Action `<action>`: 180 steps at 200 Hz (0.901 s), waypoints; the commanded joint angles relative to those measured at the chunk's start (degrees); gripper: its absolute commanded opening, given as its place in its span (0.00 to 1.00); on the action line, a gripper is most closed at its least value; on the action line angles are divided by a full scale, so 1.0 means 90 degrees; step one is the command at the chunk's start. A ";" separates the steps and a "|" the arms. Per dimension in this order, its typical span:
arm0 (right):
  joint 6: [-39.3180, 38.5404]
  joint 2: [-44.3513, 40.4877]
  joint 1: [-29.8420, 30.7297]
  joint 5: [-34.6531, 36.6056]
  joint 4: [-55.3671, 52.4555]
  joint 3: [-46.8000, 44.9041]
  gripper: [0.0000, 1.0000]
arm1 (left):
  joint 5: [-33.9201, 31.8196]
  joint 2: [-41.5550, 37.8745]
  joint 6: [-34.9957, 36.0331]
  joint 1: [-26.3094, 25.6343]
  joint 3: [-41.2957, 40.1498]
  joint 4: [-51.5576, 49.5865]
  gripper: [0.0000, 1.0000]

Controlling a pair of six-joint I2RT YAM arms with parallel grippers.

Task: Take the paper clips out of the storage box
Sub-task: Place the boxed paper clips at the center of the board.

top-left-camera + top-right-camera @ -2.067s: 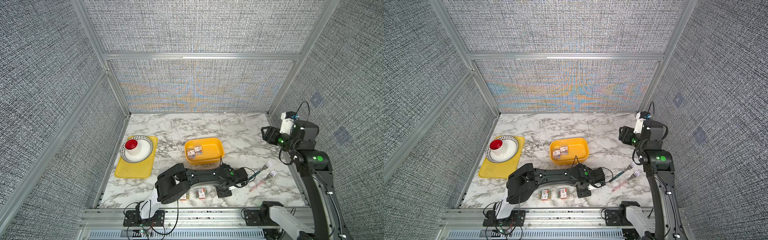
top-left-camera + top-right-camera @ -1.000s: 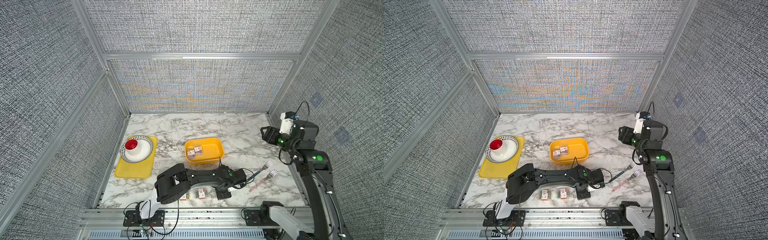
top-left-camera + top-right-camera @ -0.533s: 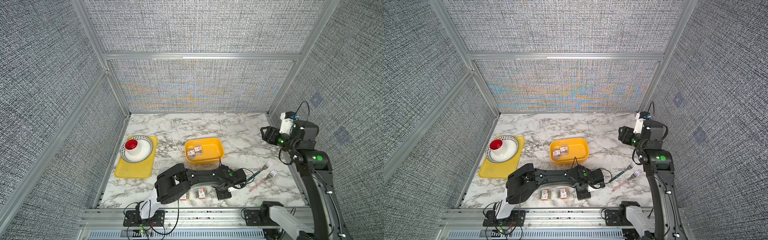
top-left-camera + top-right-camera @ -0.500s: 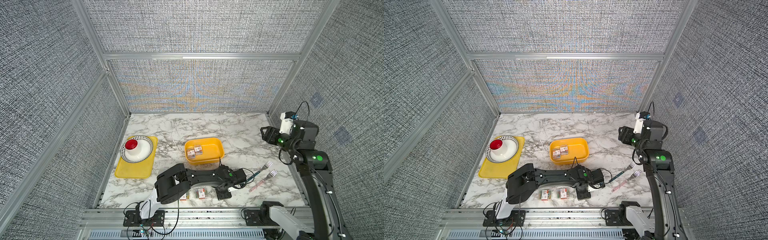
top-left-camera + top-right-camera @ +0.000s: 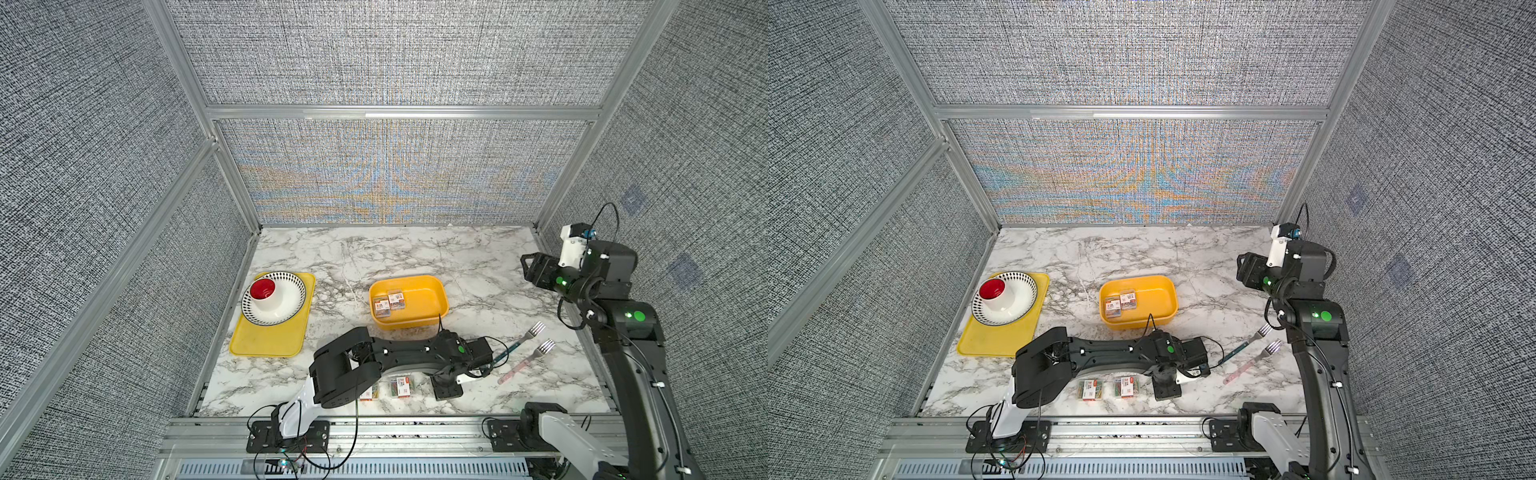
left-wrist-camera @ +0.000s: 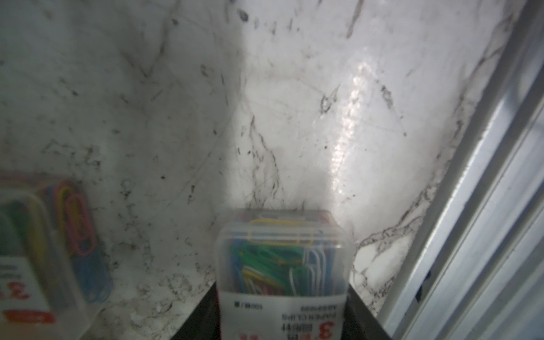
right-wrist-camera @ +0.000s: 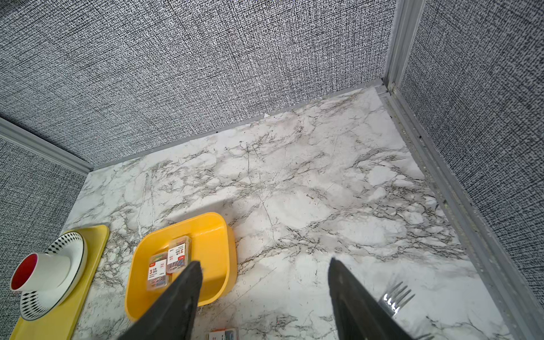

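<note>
left gripper (image 6: 282, 297): clamped on 1 paper-clip case (image 6: 281, 259) | right gripper (image 7: 265, 276): parted, aloft

The deep yellow plastic storage box (image 5: 409, 325) sits mid-table, two clear plastic paper-clip cases (image 5: 388, 302) inside (at its left end). Flat yellow plastic tray (image 5: 266, 345): to its left. Two more cases (image 5: 1090, 390) lie before the box, a third case (image 6: 282, 265) in the left claw (image 5: 446, 390). Two metal forks (image 5: 536, 331): right.

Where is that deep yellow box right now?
In both top views the storage box sits mid-table, right of the yellow tray, just beyond the left arm.
</note>
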 commanded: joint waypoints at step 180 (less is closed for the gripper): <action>0.0057 0.0050 -0.0025 -0.0106 0.0131 -0.0015 0.71 | -0.0178 0.0077 0.0261 0.0010 0.0128 -0.0247 0.61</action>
